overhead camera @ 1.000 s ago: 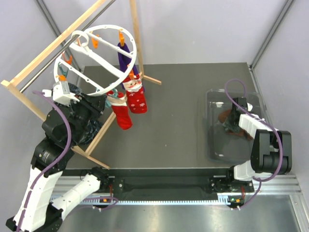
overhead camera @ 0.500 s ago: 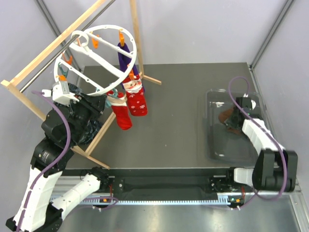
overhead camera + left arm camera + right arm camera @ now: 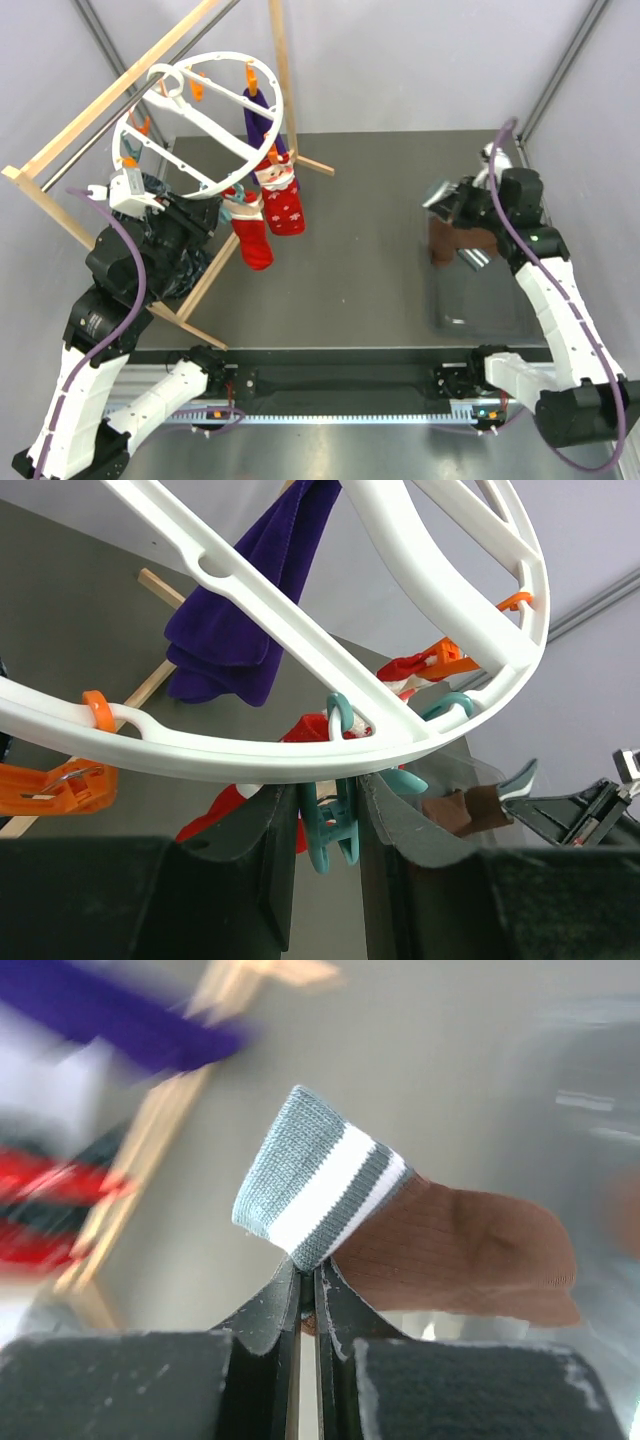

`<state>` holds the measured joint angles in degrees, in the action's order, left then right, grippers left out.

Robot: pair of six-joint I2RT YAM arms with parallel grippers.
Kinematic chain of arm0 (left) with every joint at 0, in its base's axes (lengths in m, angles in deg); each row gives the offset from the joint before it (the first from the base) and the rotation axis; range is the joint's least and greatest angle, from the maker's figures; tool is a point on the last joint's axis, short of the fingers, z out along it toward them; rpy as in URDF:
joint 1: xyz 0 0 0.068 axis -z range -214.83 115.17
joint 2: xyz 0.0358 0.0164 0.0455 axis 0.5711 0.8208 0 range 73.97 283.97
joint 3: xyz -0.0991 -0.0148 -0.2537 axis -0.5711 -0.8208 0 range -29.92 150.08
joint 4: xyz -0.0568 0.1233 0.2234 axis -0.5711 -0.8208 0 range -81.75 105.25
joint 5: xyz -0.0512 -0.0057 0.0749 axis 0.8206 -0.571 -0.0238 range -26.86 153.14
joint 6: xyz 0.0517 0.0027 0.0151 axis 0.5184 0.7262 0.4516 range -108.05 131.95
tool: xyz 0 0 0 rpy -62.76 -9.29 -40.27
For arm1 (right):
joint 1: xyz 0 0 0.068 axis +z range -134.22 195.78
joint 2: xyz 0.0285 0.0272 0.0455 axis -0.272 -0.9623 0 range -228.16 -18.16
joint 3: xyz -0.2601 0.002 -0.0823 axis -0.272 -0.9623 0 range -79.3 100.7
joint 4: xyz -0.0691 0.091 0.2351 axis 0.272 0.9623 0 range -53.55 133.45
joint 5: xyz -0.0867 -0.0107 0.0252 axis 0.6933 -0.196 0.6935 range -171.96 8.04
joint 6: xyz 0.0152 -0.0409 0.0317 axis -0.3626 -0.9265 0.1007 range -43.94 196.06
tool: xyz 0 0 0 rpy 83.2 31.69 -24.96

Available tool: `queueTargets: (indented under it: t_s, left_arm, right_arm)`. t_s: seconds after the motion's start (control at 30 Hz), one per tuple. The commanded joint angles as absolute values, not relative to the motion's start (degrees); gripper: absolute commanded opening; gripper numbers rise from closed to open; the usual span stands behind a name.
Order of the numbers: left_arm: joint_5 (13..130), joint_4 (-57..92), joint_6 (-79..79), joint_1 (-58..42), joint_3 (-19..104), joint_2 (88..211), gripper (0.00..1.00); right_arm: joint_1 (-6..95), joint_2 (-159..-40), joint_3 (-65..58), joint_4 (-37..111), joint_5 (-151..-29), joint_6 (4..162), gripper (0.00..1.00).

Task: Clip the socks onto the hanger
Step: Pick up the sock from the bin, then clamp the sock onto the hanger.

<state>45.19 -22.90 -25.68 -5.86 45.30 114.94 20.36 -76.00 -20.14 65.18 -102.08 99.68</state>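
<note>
The white ring hanger [image 3: 232, 58] hangs tilted at the back left, with orange clips [image 3: 252, 75] on its rim. Two red Santa socks [image 3: 285, 200] hang from its near rim over the table. My left gripper [image 3: 328, 800] sits under the rim [image 3: 250, 755] with its jaws closed on a teal clip [image 3: 330, 825]; red sock fabric shows behind it. My right gripper [image 3: 455, 200] is shut on the grey-and-white striped cuff of a brown sock [image 3: 460, 1250], which hangs above the left edge of the clear bin [image 3: 500, 310].
A pale wooden frame [image 3: 110, 95] stands around the hanger at the left. A purple sock [image 3: 262, 120] hangs from the hanger's far side. The clear bin sits at the right side of the dark table [image 3: 360, 260].
My right arm has risen out of the clear bin and swung up and back, lifting the brown sock with it. The left arm and the hanger have not moved.
</note>
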Motion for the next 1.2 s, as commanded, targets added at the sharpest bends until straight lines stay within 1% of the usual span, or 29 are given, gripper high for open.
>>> queueTargets:
  t_s: [0.0,0.17,0.27,0.3,0.47,0.6,0.73,0.87,1.03,1.17]
  left_arm:
    - [47.5,-22.01,-26.11,-5.83,46.2,114.49,0.0]
    - [48.11,-22.36,-26.72,-5.83,46.2,114.49,0.0]
    - [48.2,-22.45,-26.72,-5.83,46.37,114.4,0.0]
    - [48.11,-22.54,-26.72,-5.83,46.46,114.32,0.0]
    - [48.2,-22.8,-26.9,-5.83,46.64,114.14,0.0]
    - [48.29,-22.89,-27.07,-5.83,46.72,114.05,0.0]
    - [48.46,-22.98,-27.34,-5.83,46.9,113.96,0.0]
    - [48.38,-23.16,-27.43,-5.83,46.9,113.96,0.0]
    - [48.64,-23.24,-27.6,-5.83,46.72,114.05,0.0]
    - [48.73,-23.16,-27.69,-5.83,46.81,114.05,0.0]
  right_arm:
    - [30.41,-78.97,-15.5,56.16,-118.77,101.72,0.0]
    - [46.77,-83.01,-10.49,52.01,-123.0,100.67,0.0]
    - [53.63,-86.26,-8.38,47.71,-127.22,102.07,0.0]
    - [54.97,-88.19,-7.41,45.87,-128.53,103.38,0.0]
    - [62.26,-94.7,-2.14,46.03,-130.92,104.97,0.0]
    - [65.52,-100.93,3.22,43.75,-134.43,108.05,0.0]
    - [67.63,-104.55,5.69,37.6,-135.66,112.96,0.0]
    - [68.95,-109.11,9.55,36.97,-135.49,116.4,0.0]
    - [69.92,-111.85,10.79,30.22,-135.31,120.97,0.0]
    - [70.36,-113.69,11.14,27.84,-134.96,123.69,0.0]
